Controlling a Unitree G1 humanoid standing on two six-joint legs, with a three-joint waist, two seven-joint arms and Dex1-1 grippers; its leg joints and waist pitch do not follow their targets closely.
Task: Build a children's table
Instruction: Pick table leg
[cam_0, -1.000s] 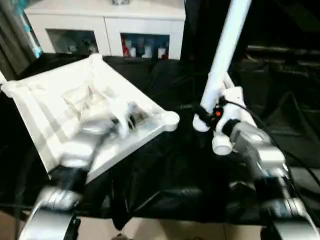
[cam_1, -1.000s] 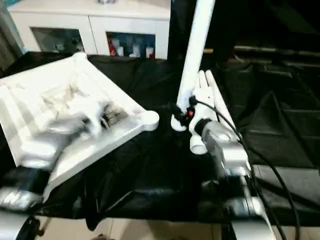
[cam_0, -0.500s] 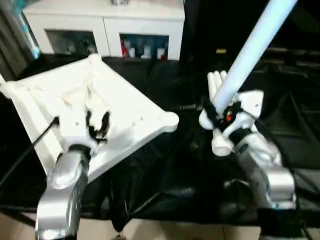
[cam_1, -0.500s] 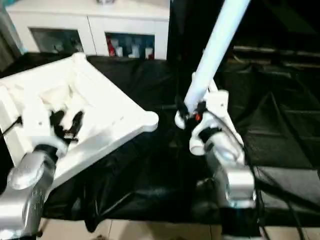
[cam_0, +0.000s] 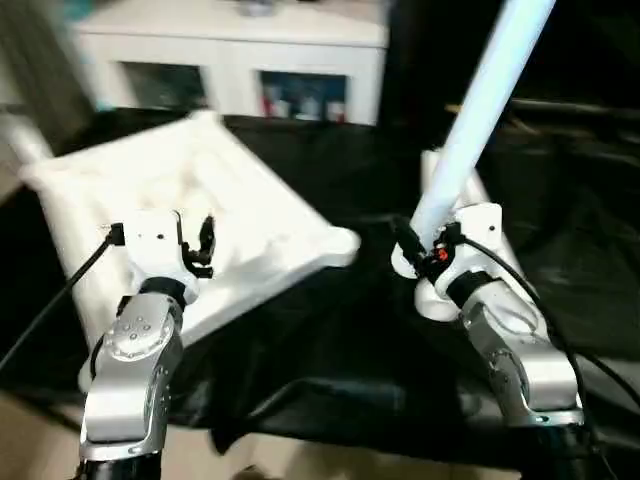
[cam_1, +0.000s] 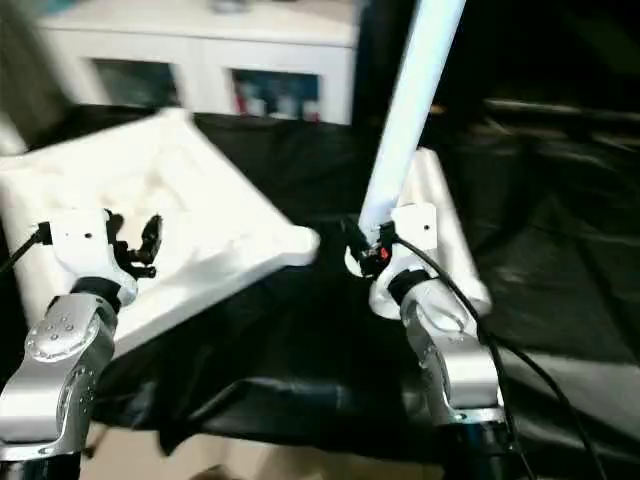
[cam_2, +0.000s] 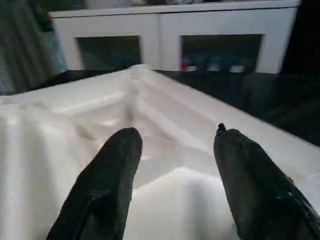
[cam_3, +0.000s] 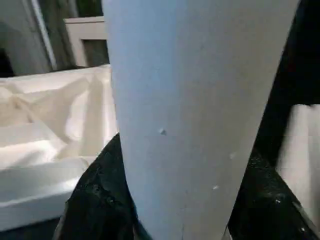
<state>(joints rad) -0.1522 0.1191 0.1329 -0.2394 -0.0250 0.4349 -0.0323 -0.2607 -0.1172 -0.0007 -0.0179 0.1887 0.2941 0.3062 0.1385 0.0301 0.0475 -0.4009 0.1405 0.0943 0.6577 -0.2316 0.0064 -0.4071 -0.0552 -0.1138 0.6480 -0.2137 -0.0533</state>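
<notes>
I am looking down over both silver forearms at a work surface draped in black cloth. The children's table top is lying upside down on the cloth to my left side, its ribbed, rimmed underside facing up, and one round corner socket is pointing toward the middle of the surface.

My left gripper is hanging over the near part of that underside with its two black fingers spread apart and nothing between them (in the left wrist view the white ribs are showing in the gap, and I cannot tell whether the fingertips are touching the plastic).

My right gripper is clamping a table leg, the black fingers pressing on either side of the round white shaft near its lower end. The leg is standing tilted, its upper part leaning away and running out of the top of the head views. Its lower end is sitting just beside the corner socket, apart from it, not inserted.

More white legs are lying on the cloth right behind the right gripper. At the far edge a white glass-door cabinet is standing with small items behind its panes.
</notes>
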